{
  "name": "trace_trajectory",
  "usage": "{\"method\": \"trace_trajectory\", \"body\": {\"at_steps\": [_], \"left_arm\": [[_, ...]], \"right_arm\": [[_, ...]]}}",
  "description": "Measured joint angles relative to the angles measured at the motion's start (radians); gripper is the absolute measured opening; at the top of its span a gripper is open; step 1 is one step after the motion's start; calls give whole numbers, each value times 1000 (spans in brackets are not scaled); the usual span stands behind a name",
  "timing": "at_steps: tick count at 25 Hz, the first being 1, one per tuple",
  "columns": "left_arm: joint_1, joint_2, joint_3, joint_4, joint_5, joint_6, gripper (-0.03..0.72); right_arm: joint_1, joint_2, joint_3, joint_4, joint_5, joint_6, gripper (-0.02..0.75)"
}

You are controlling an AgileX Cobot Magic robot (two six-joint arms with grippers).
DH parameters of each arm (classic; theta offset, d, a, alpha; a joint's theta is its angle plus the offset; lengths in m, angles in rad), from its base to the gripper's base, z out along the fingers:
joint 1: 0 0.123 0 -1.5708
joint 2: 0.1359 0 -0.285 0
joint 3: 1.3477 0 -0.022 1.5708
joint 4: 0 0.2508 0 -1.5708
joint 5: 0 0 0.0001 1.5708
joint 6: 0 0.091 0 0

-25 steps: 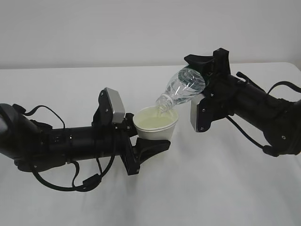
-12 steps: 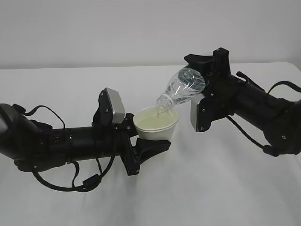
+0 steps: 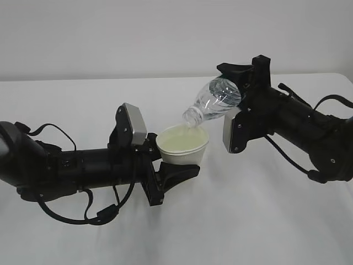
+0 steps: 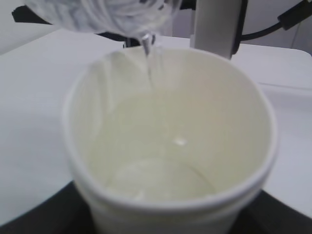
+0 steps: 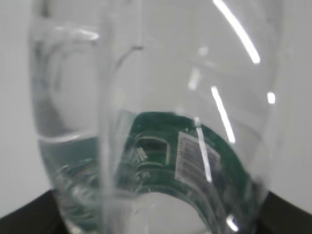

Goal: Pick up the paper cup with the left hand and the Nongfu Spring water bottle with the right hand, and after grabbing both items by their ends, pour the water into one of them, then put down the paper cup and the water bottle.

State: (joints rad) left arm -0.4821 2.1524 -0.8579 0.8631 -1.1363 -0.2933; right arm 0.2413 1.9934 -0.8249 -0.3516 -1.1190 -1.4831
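- Left end effector [image 3: 175,165], black, two-fingered, with a grey-white plate, grips the small white paper cup [image 3: 182,146] round its lower part and holds it upright above the white desk [image 3: 248,221].
- Right end effector [image 3: 238,91], black and fitted with the same grey-white plate, clasps the small clear ribbed plastic bottle [image 3: 216,100] at its base end, where the dark green label band [image 5: 195,161] sits.
- Black left arm [image 3: 71,168] reaches in low from the left; black right arm [image 3: 300,130] comes from the right, with cables looping along it.
- Bottle is tipped neck-down to the left, its capless mouth [image 3: 190,116] just above the far rim of the cup.
- Cup, seen from the left wrist, shows a cream inside with clear water pooled at the bottom.
- Thin stream of clear water [image 4: 147,51] runs from the bottle's mouth down into the cup.
- Some water [image 5: 73,165] lies inside the bottle, its level visible through the wall.
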Motion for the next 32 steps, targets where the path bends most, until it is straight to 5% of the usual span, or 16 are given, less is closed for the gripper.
{"method": "trace_trajectory", "body": {"at_steps": [32], "left_arm": [[0, 0, 0, 0, 2, 0, 425]], "right_arm": [[0, 0, 0, 54, -2, 222, 471]]}}
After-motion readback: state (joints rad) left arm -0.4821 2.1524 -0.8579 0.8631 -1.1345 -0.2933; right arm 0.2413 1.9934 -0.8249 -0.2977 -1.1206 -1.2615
